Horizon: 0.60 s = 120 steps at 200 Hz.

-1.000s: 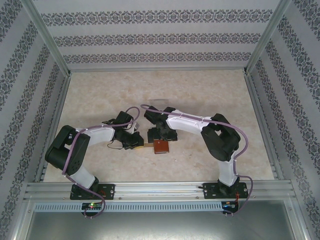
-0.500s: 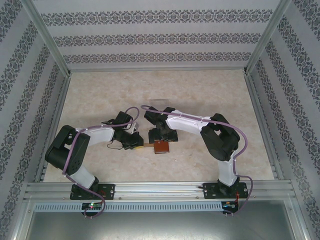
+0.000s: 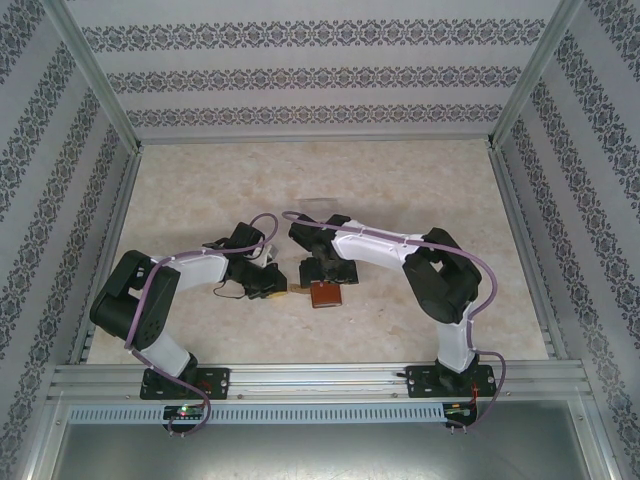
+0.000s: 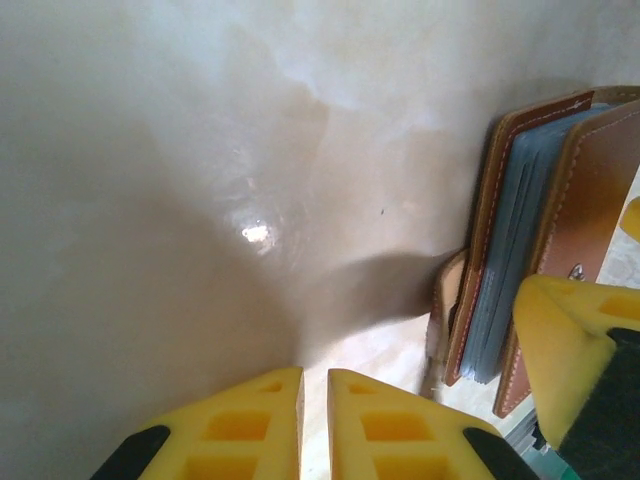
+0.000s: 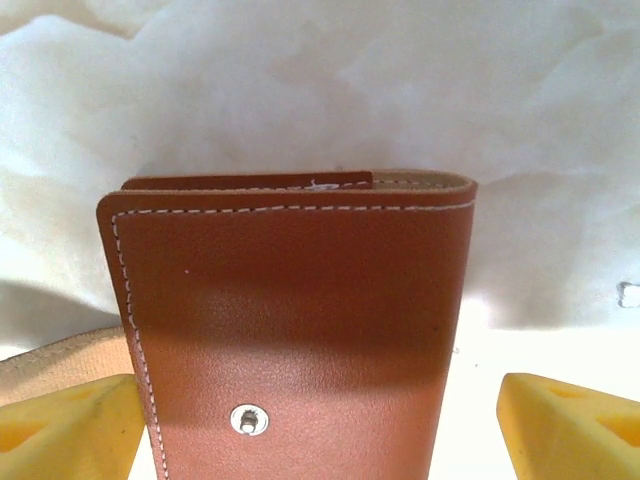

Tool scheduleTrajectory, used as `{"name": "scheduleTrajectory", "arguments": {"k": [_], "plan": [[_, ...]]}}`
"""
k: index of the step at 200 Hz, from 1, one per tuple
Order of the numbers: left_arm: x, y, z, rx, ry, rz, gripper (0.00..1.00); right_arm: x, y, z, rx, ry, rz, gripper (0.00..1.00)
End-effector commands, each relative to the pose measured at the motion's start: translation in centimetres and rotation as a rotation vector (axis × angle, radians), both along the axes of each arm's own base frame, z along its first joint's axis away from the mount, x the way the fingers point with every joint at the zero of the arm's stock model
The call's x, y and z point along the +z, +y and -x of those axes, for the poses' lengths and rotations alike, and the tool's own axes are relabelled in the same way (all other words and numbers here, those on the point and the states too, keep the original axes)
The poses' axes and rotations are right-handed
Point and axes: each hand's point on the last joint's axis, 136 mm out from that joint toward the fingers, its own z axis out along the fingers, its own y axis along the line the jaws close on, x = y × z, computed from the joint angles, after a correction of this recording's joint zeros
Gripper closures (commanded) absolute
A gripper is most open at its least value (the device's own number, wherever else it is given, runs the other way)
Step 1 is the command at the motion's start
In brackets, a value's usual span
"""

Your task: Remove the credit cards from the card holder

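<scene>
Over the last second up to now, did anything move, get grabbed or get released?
Barely anything. The right arm's elbow eased slightly toward the centre, and the card holder seems to sit a touch further right. Nothing was gripped or released: the right gripper stays open astride it, and the left gripper stays shut beside it.

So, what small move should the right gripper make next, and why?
Probably close the right gripper on the card holder to steady it. Its yellow fingers stand wide open on either side of the brown cover, so the holder is not gripped. The left gripper is shut and empty beside the holder's open edge.
</scene>
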Motion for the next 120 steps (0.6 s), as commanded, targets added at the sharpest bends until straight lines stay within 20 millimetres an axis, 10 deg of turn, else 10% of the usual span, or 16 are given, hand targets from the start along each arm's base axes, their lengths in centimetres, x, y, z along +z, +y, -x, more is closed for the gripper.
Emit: {"name": "scheduleTrajectory", "arguments": {"k": [1,120], "plan": [[-0.1,0.4,-0.1,-0.007,-0.012,0.001,0.86,2.3,-0.4,-0.2,0.008,-0.044,0.014,0.1],[0.5,0.4,-0.6,0.002,-0.013,-0.007,0.86,4.4,-3.3,-0.1,0.007,-0.062,0.049,0.19]]}}
